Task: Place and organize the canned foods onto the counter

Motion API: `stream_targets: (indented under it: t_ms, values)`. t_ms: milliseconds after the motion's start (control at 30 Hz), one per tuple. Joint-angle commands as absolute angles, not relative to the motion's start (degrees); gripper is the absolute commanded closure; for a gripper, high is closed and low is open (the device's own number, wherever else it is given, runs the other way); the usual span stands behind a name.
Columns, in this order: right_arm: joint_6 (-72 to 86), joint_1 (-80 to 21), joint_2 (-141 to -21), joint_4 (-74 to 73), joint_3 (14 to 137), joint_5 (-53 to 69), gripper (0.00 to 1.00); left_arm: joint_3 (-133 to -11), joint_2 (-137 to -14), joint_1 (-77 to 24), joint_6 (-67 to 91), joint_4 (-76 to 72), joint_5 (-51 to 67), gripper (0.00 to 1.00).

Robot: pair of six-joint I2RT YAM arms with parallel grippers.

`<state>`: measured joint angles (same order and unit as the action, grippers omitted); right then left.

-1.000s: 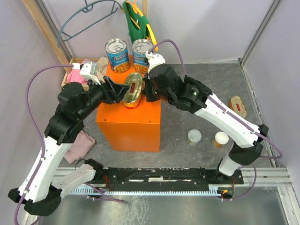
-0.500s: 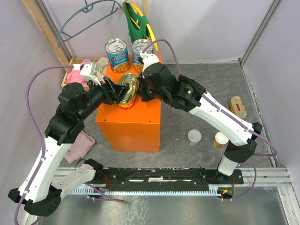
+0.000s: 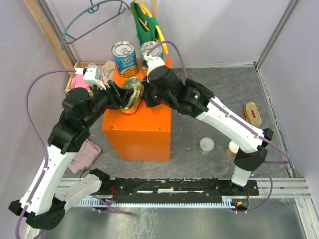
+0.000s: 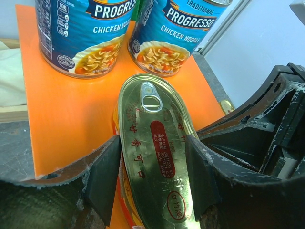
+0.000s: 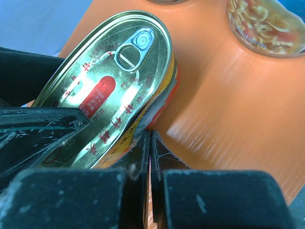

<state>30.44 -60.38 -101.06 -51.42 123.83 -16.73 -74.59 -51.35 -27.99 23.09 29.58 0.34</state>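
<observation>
A lab robot cell — plain walls [image 3: 224,25], metal frame posts [image 3: 275,32] (mounting rail [image 3: 164,185] in front).

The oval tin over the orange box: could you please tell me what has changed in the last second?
The oval tin, clamped in the left end effector, shifted left and tipped steeper; the shut right end effector followed beside it. Blue cans, box and table tins stayed put.

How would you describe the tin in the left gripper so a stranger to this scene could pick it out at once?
Find the big orange box in the middle of the table, with two tall blue Progresso soup cans standing at its back. In front of them, the left gripper clamps a flat oval tin. Unlike the round cans, it is low, gold-lidded, with a red label patch.
</observation>
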Motion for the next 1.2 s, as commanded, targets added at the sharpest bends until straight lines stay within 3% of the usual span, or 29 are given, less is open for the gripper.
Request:
stream_targets:
  t_ms: [0,1167]
  values:
    - [31.1,-60.9,-102.4,-48.6,127.6,-15.7,0.99,-74.8,-51.5,-28.0,21.1,26.3,0.0,0.38]
    - [29.8,-60.2,-112.6,-50.0,141.7,-14.4,0.99,-75.6,-51.8,-27.9,22.6,26.9,-3.2,0.40]
